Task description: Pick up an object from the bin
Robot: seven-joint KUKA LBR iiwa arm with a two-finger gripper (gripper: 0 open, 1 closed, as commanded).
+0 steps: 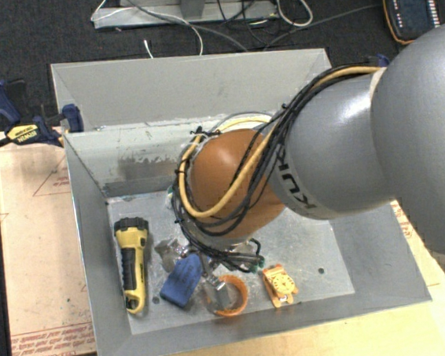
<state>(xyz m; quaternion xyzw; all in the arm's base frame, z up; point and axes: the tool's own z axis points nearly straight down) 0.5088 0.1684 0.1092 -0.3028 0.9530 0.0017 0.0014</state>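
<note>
Gripper hangs low in the grey metal bin beneath the arm's orange wrist cover; whether it is clenched or released cannot be told. Touching its left side in the view lies a blue wedge-shaped soft piece, and just in front of it an orange plastic ring. A small orange toy sits near its right, and a yellow-and-black torch lies further off to the left.

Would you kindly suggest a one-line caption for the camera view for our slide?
KUKA gripper low in the grey bin, by a blue piece and an orange ring; yellow torch at left.
</note>
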